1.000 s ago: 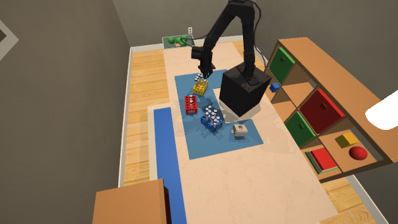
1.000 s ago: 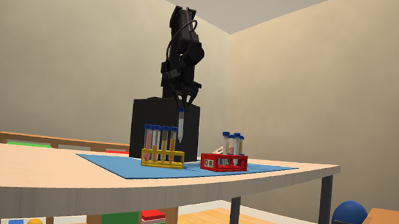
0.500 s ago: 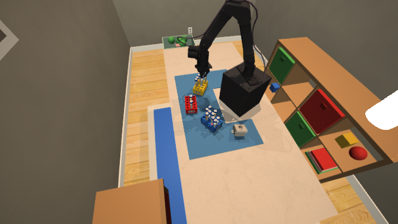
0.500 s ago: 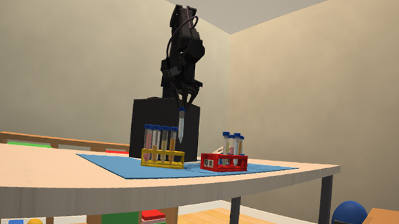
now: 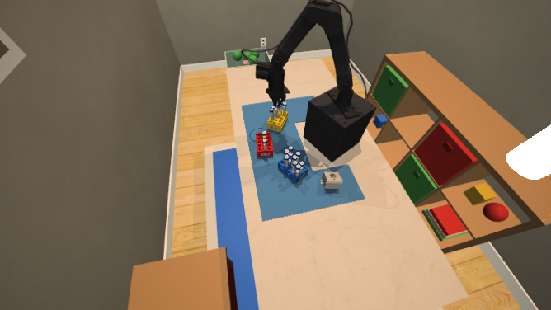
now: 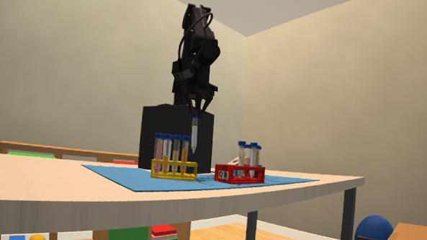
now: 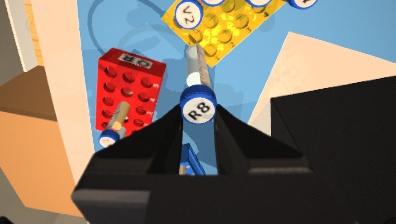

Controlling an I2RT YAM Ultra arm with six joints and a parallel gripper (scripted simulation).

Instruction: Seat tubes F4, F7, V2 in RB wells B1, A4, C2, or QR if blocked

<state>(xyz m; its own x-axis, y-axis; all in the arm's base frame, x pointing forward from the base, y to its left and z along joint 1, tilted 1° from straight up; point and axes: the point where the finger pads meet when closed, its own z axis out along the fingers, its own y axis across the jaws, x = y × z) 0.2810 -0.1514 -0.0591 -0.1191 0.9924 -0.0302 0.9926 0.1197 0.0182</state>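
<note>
My gripper (image 5: 277,103) (image 6: 195,115) (image 7: 198,111) is shut on tube R8, a blue-capped tube (image 6: 194,132) (image 7: 195,70). It hangs upright, above and beside the yellow rack RB (image 5: 275,126) (image 6: 173,177) (image 7: 221,39); its tip is clear of the rack. Several tubes stand in RB, among them V2 (image 7: 188,15); the other labels are cut off or unreadable. The red rack QR (image 5: 270,152) (image 6: 219,180) (image 7: 159,79) holds two tubes in the top view. The blue rack RA (image 5: 289,175) (image 7: 188,156) holds several tubes, labels unreadable; fingers mostly hide it in the wrist view.
A pale box (image 5: 332,180) stands on the blue mat (image 5: 280,206) beside RA. The arm's black base (image 5: 330,136) (image 7: 345,150) stands beside the mat. RB is farthest from the box, with QR between RB and RA along the mat's outer side.
</note>
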